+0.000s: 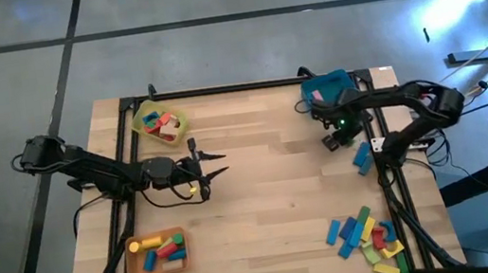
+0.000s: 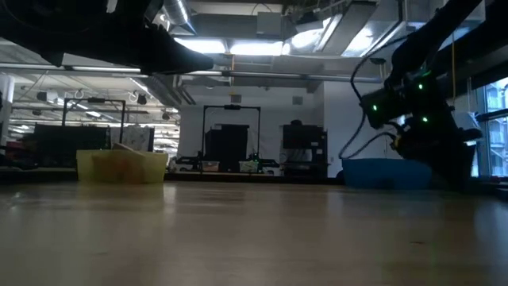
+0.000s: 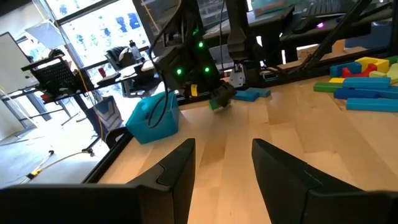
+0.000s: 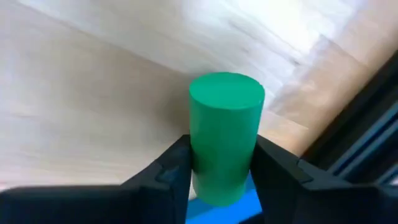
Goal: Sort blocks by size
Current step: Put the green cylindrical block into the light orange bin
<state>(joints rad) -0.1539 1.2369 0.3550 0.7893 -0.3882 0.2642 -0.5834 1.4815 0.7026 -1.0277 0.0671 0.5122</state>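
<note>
1. Step in hand, as I judge it: right arm carrying a block to a tray. The right gripper (image 4: pixel 221 171) has a green cylinder (image 4: pixel 225 134) pinched between its two fingers; a blue block (image 4: pixel 239 208) shows just under it.
2. In the high view the right gripper (image 1: pixel 332 139) sits near the table's far right corner, just beside the blue tray (image 1: pixel 325 85).
3. Next move probably calls for moving away from the blue tray, toward the middle of the table; which tray fits this size I cannot tell for sure.
4. Left gripper (image 3: pixel 221 165) has its fingers apart at moderate width, nothing between them. It waits over bare wood at mid-left of the table (image 1: pixel 272 199), pointing toward the right arm.
5. Unsorted pile of blocks (image 1: pixel 365 236) lies at the near right corner: blue bars, yellow, green and red pieces, well apart from both grippers.
6. Two loose blue blocks (image 1: pixel 362 156) lie by the right rail, near the right gripper.
7. Yellow tray (image 1: pixel 159 123) at far left holds a few red and pink pieces; orange tray (image 1: pixel 156 252) at near left holds yellow, blue, red and green ones.
8. In the way: little. The right arm's cabling and the table frame crowd the blue tray.
</note>
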